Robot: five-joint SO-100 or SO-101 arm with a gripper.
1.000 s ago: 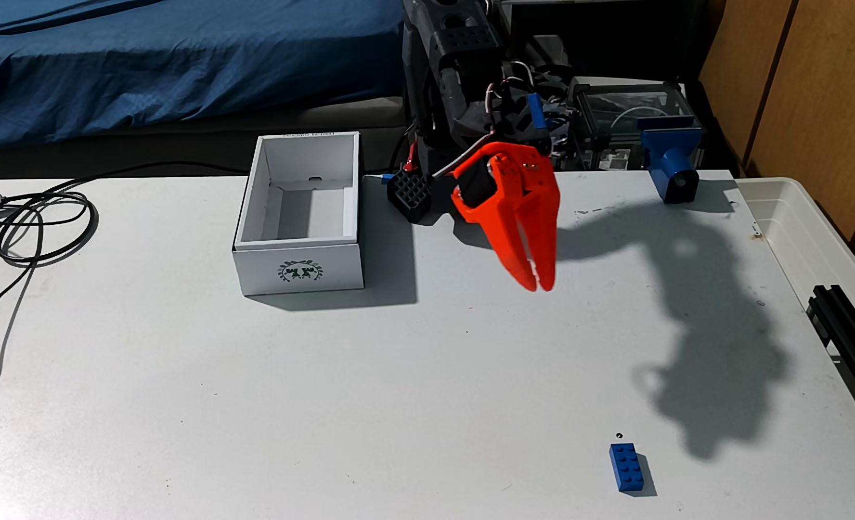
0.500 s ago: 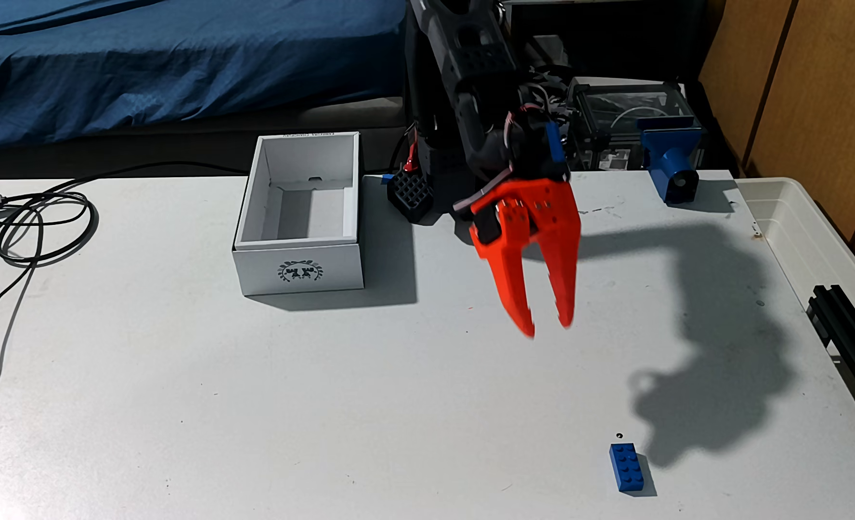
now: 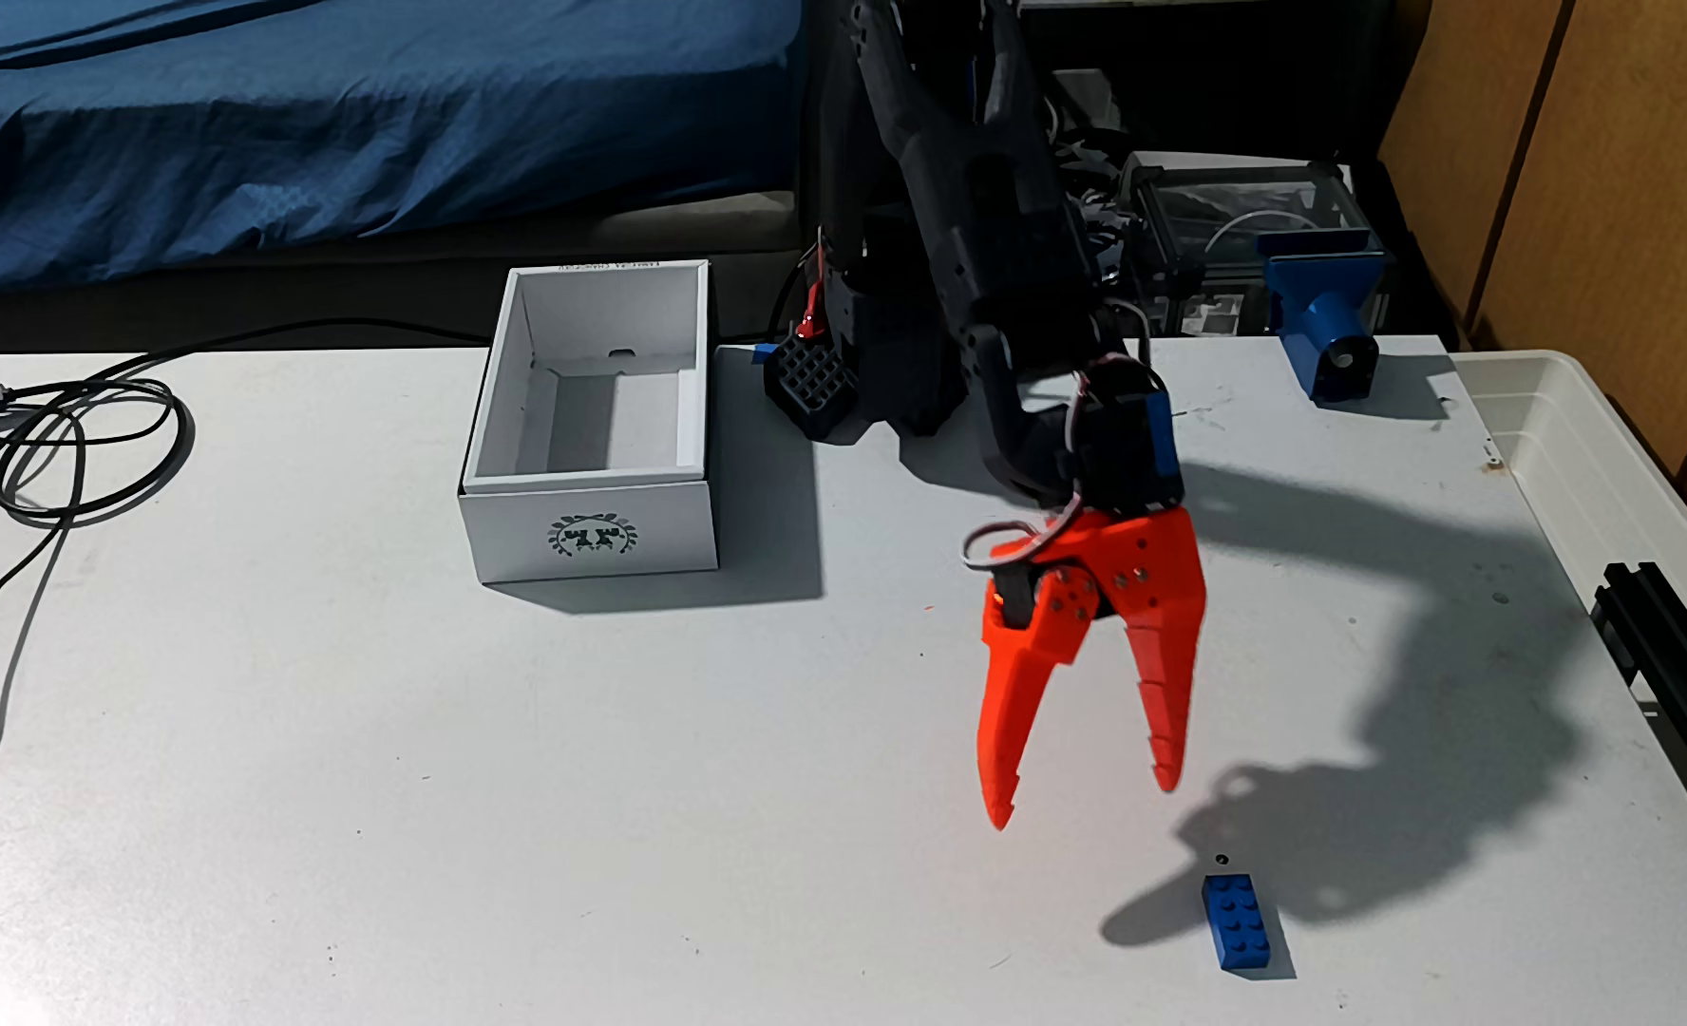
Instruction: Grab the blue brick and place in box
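1. the gripper [image 3: 1081, 804] has gone from shut to wide open, holding nothing.
2. it has swung down and nearer the blue brick [image 3: 1236, 925], which lies flat on the table [image 3: 425, 789]; grasp likely next.
3. the box [image 3: 591, 434] waits empty, well apart.
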